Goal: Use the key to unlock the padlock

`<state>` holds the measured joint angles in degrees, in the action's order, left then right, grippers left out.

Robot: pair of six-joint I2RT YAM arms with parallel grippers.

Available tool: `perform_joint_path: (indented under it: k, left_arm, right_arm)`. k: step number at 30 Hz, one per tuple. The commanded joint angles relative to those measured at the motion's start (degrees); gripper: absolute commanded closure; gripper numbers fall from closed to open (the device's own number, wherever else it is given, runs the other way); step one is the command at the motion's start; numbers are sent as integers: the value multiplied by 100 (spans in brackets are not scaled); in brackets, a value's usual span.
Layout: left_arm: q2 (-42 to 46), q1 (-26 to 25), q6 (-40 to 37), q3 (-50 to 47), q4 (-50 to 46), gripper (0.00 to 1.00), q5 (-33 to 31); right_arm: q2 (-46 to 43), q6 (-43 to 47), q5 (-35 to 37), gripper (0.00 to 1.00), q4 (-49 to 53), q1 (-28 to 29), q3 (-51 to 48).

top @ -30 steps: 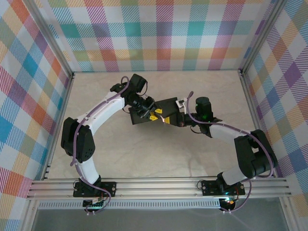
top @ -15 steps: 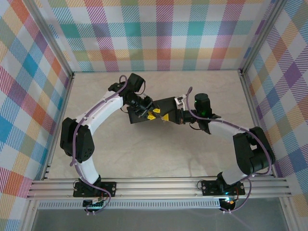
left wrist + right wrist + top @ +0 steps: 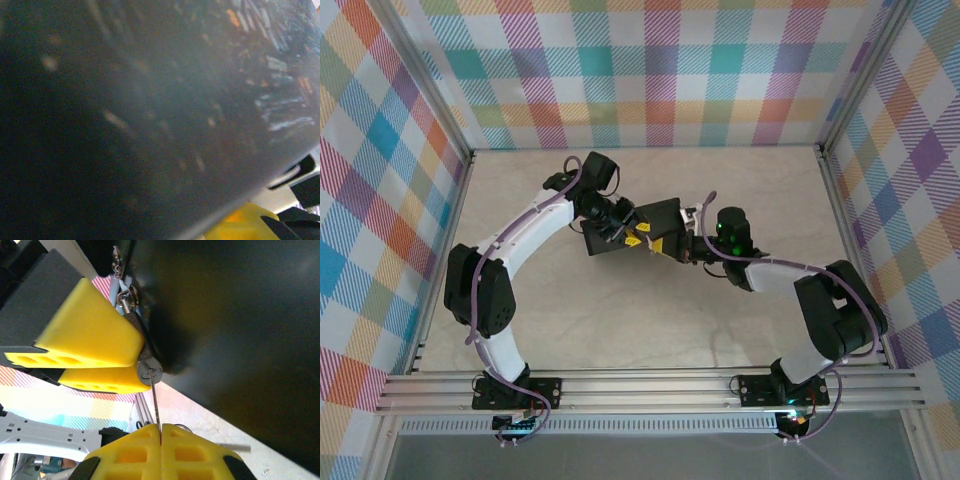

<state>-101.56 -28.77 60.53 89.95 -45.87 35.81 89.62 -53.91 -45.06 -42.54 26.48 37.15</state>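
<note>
Leftward the right arm (image 3: 790, 275) has swung since a second ago. Its green-lit wrist now sits closer to the black box (image 3: 655, 213) from the 3 o'clock side, and the box has turned slightly toward 10 o'clock. The left arm (image 3: 520, 250) has hardly shifted.

In the left wrist view the box is a dark blur with faint painted streaks at 2 o'clock, and one yellow finger (image 3: 240, 226) is cut off by the frame at 5 o'clock. From above, the left gripper (image 3: 634, 238) and the right gripper (image 3: 663, 246) meet at the box's near edge, where the lock and key are too small to make out.

The right wrist view shows more. The left gripper's yellow pads (image 3: 90, 337) reach in from 9 o'clock and pinch the padlock (image 3: 149, 371) against the box's corner. Silvery links (image 3: 129, 294) at its 12 o'clock are partly hidden. The key (image 3: 155, 405) runs from the padlock's 6 o'clock down into the right gripper, whose pads are pressed together on it, hiding its head.

A pale table (image 3: 620, 330) and plaid walls (image 3: 660, 70) surround everything.
</note>
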Motion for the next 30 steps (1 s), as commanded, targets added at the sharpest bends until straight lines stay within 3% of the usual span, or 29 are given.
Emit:
perform_joint_path:
  k: [1, 7, 12, 14, 19, 24, 30]
  left_arm:
    - [346, -199, -37, 24, 347, 100, 816]
    - [265, -199, -653, 344, -385, 100, 720]
    - [131, -177, -1223, 707, -1159, 100, 392]
    - [131, -151, -1243, 728, -1210, 100, 314]
    - [56, -146, -1107, 707, -1116, 100, 299]
    - [14, -15, -1379, 1056, -1392, 100, -73]
    - [-48, 436, -1981, 1929, -1820, 90, -509]
  right_arm:
    - [144, -389, 575, 97, -1715, 41, -178]
    - [231, -188, 463, 97, -1644, -23, -53]
    - [28, 396, 92, 98, -400, -90, 279]
    - [-33, 582, -3, 98, 68, -91, 393]
    - [222, 220, -387, 98, -254, -90, 468]
    - [195, 361, -273, 98, 421, -150, 600]
    - [-5, 702, -335, 98, 1367, -205, 987]
